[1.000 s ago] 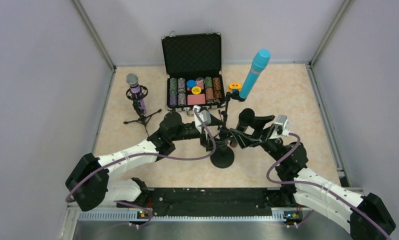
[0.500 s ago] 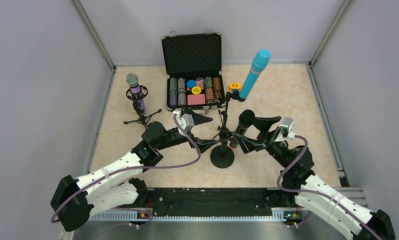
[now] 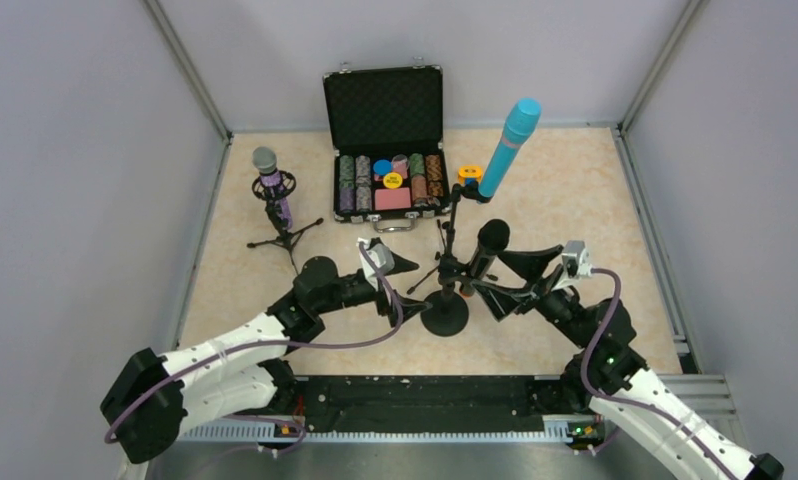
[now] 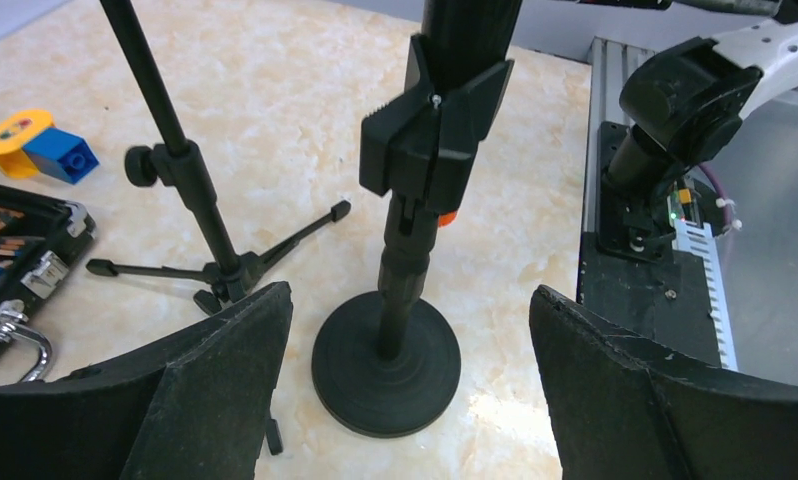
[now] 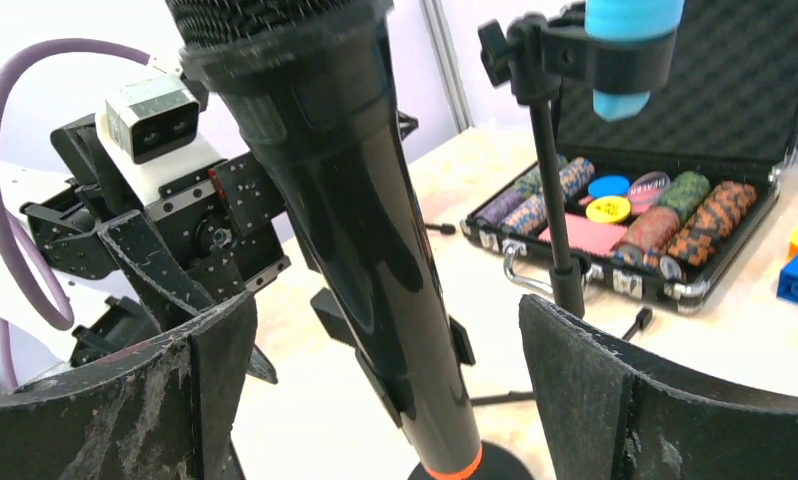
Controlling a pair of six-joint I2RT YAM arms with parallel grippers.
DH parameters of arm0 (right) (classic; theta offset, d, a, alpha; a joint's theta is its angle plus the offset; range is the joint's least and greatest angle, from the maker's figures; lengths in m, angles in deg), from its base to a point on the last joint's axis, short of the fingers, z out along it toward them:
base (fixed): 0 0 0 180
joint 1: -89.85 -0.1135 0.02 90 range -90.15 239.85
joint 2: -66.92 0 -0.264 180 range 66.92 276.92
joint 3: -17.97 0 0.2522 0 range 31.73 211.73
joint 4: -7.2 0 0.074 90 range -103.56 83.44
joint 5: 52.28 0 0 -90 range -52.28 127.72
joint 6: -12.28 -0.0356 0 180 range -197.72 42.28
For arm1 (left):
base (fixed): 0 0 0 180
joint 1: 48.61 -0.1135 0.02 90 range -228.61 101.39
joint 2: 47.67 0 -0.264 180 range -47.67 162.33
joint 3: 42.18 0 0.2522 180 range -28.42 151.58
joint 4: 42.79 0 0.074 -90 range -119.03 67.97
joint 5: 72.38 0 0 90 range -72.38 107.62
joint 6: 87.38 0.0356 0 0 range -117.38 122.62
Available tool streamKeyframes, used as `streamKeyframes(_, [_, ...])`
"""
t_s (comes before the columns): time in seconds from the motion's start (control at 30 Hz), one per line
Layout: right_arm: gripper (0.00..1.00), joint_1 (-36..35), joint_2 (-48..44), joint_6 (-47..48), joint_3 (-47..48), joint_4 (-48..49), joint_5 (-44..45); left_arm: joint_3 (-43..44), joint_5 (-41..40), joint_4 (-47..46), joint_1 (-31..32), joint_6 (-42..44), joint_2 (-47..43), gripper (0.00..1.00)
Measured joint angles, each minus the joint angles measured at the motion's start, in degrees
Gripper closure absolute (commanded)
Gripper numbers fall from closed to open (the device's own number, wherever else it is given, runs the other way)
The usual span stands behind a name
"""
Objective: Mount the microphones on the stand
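Observation:
The black microphone (image 3: 482,255) with the orange end sits in the clip (image 4: 430,135) of the round-base stand (image 3: 444,313), tilted up to the right. My left gripper (image 3: 407,283) is open and empty just left of the stand; the base (image 4: 386,363) lies below and ahead of its jaws. My right gripper (image 3: 495,282) is open just right of the stand, its jaws either side of the black microphone (image 5: 365,230) without touching. The cyan microphone (image 3: 510,145) sits on a tall tripod stand behind. The purple microphone (image 3: 272,185) sits on a small tripod at the left.
An open black case (image 3: 385,140) of poker chips stands at the back centre. A yellow and blue block (image 3: 469,174) lies beside it. The cyan microphone's tripod legs (image 4: 225,270) spread on the floor just behind the round base. Grey walls enclose three sides.
Both grippers have drawn back from the stand, the left one leftward and the right one rightward. The right gripper has opened off the black microphone, which now stands in the clip alone.

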Motion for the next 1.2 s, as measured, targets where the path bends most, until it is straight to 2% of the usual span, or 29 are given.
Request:
streamKeyframes(0.27, [0.01,0.0,-1.9,-3.4,0.0,-7.4,0.0,-3.0,2.3,-9.7,0.0,0.6,7.6,0.08])
streamKeyframes(0.6, [0.01,0.0,-0.7,-6.6,0.0,-8.7,-0.8,-3.1,5.1,-24.3,0.0,1.6,19.8,0.14])
streamKeyframes(0.87, [0.01,0.0,-0.5,-7.8,0.0,-8.4,-0.8,-1.1,9.2,-32.8,0.0,-0.1,25.5,0.25])
streamKeyframes(1.03, [0.06,0.0,-0.1,-8.1,0.0,-8.3,-0.8,1.8,11.5,-36.8,0.0,-1.9,29.6,0.34])
streamKeyframes(1.2, [0.06,0.0,-0.1,-8.1,0.0,-8.5,-0.7,3.1,12.9,-42.2,0.0,-4.0,34.0,0.53])
